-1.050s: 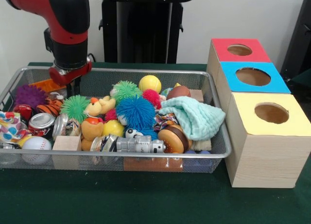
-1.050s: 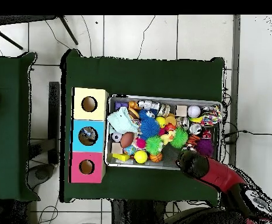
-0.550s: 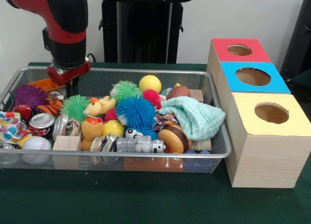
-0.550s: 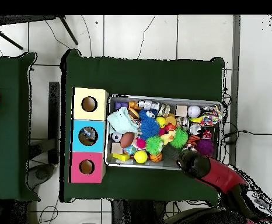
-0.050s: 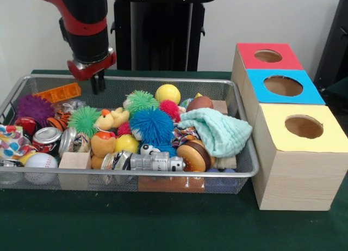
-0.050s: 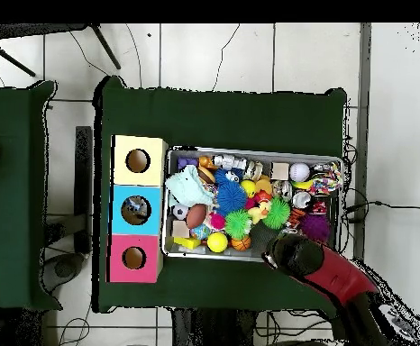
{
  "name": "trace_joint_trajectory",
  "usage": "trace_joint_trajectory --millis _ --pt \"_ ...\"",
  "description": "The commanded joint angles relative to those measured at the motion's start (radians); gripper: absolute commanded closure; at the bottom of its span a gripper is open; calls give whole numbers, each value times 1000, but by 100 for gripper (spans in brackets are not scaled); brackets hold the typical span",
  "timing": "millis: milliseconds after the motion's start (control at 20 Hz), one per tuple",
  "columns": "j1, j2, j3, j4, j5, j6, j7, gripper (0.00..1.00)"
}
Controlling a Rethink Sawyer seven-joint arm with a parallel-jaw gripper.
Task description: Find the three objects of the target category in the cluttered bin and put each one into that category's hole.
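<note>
Bin (image 5: 239, 172), wire mesh, on green desk (image 5: 163, 229); target category not identifiable. Left to right: purple spiky ball (image 5: 32, 107), soft, light, pinch anywhere; metal can (image 5: 46, 135), stiff, probably slippery, grip across body; end effector (image 5: 98, 86) above far rim, fingers close together, nothing held; blue spiky ball (image 5: 152, 126), squashy; mint cloth (image 5: 220, 132), limp, bunch-pinch. Red, blue, yellow hole boxes (image 5: 296, 126) just beside bin at right.

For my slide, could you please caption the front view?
Sawyer's claw hangs above a toy-filled mesh bin beside three colour-topped boxes.
</note>
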Motion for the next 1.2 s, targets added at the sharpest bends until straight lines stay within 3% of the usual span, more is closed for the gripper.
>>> trace_joint_trajectory --millis 50,200,250,450,650,850,1200 --pt "16 -102 102 88 132 132 330 100" --pt "50 -105 70 70 144 159 330 100" --pt "101 -87 1 22 107 192 334 100" --pt "131 -27 -74 -45 40 135 293 100" --pt "94 5 -61 -68 44 18 262 100" --pt "62 11 -35 -108 21 -4 194 100" --pt "46 45 -12 -187 -2 -33 162 100"
